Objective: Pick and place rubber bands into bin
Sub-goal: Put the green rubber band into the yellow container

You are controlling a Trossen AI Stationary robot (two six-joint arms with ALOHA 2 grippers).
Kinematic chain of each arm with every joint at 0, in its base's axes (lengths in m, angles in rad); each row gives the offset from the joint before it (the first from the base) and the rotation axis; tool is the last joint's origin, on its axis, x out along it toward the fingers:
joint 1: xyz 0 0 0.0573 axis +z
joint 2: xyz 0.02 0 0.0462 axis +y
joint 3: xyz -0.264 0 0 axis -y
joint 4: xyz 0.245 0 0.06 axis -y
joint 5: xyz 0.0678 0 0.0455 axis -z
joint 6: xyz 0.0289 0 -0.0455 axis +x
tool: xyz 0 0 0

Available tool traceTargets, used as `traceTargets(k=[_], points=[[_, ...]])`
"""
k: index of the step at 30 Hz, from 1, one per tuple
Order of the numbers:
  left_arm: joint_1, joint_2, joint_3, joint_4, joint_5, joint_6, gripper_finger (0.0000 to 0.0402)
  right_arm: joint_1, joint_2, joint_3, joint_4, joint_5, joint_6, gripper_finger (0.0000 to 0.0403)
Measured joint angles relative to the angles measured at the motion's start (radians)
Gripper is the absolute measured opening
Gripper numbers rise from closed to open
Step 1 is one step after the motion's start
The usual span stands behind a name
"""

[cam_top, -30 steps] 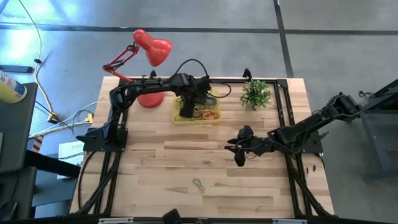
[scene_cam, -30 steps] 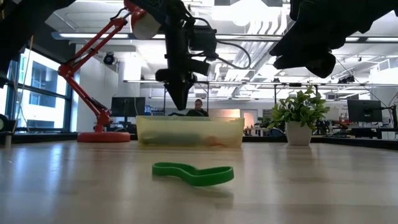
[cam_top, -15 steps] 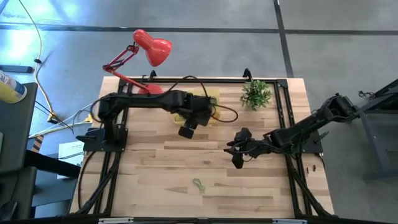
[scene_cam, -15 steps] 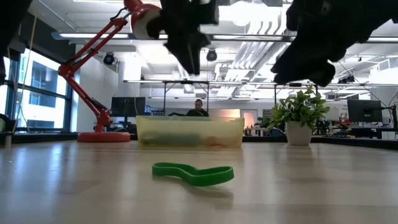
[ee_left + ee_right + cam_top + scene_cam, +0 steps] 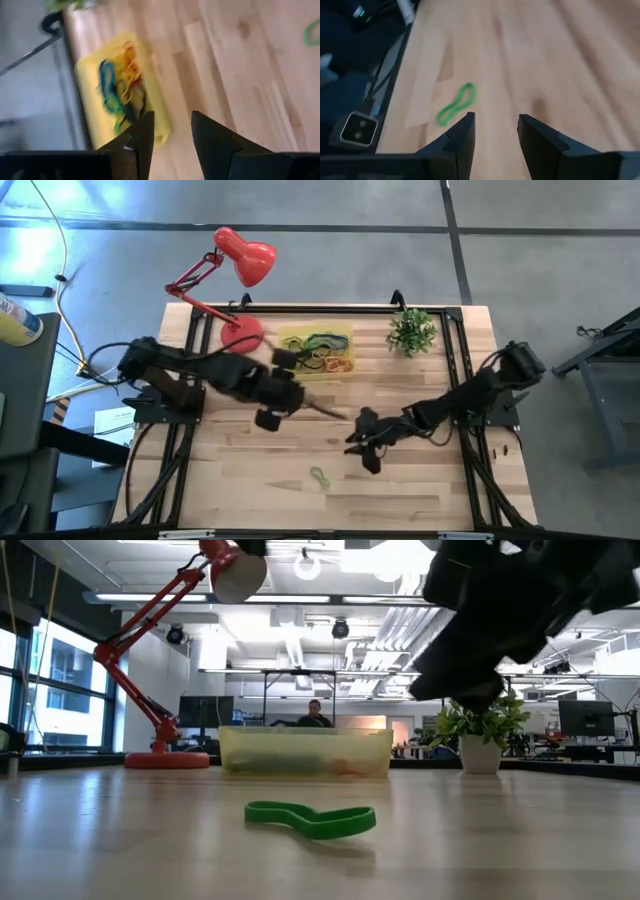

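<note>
With left gripper [image 5: 268, 418] now withdrawn from bin [image 5: 317, 351], empty, part open: right gripper [image 5: 361, 452], open, nears green band [image 5: 319, 476].

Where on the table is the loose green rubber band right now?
In the high view, the green rubber band lies alone on the bare wood near the table's front edge, about midway across, just in front of the right gripper and far from the yellow bin.

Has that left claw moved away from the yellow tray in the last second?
Yes. The left gripper, open and empty, was over the bin of rubber bands; it has pulled back toward the table's front-left.
</note>
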Motion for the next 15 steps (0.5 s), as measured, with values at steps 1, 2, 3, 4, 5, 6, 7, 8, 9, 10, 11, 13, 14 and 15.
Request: traceTargets(k=[1, 2, 3, 4, 5, 6, 7, 8, 9, 10, 11, 13, 14, 15], points=[[-0.024, -0.014, 0.000, -0.030, -0.041, -0.036, 0.0118, -0.004, 0.030, 0.027, 0.002, -0.020, -0.022, 0.0139], [-0.046, -0.028, 0.000, -0.049, -0.075, -0.075, 0.0117, -0.008, 0.056, 0.052, 0.003, -0.040, -0.044, 0.0139], [-0.068, -0.042, 0.000, -0.072, -0.107, -0.117, 0.0118, -0.017, 0.079, 0.077, 0.001, -0.063, -0.068, 0.0139], [-0.087, -0.056, -0.002, -0.095, -0.135, -0.155, 0.0118, -0.030, 0.097, 0.098, -0.001, -0.087, -0.094, 0.0139], [-0.106, -0.074, -0.013, -0.105, -0.156, -0.192, 0.0119, -0.046, 0.110, 0.117, 0.001, -0.114, -0.116, 0.0139], [-0.127, -0.095, -0.032, -0.108, -0.174, -0.228, 0.0120, -0.062, 0.119, 0.131, 0.000, -0.140, -0.137, 0.0139], [-0.145, -0.117, -0.055, -0.108, -0.188, -0.262, 0.0121, -0.078, 0.128, 0.144, -0.004, -0.170, -0.152, 0.0139], [-0.163, -0.141, -0.083, -0.106, -0.198, -0.296, 0.0122, -0.093, 0.135, 0.159, -0.011, -0.196, -0.164, 0.0139], [-0.182, -0.165, -0.114, -0.103, -0.205, -0.328, 0.0123, -0.105, 0.142, 0.174, -0.028, -0.219, -0.174, 0.0139], [-0.203, -0.192, -0.151, -0.095, -0.212, -0.361, 0.0124, -0.114, 0.146, 0.189, -0.062, -0.241, -0.183, 0.0139], [-0.223, -0.219, -0.191, -0.085, -0.220, -0.393, 0.0124, -0.121, 0.149, 0.209, -0.104, -0.260, -0.195, 0.0139], [-0.264, -0.277, -0.278, -0.055, -0.235, -0.451, 0.0124, -0.124, 0.163, 0.259, -0.182, -0.294, -0.233, 0.0139], [-0.285, -0.306, -0.325, -0.030, -0.247, -0.477, 0.0124, -0.121, 0.170, 0.286, -0.232, -0.309, -0.256, 0.0139], [-0.306, -0.339, -0.373, -0.004, -0.262, -0.503, 0.0124, -0.115, 0.179, 0.317, -0.279, -0.322, -0.277, 0.0139]])
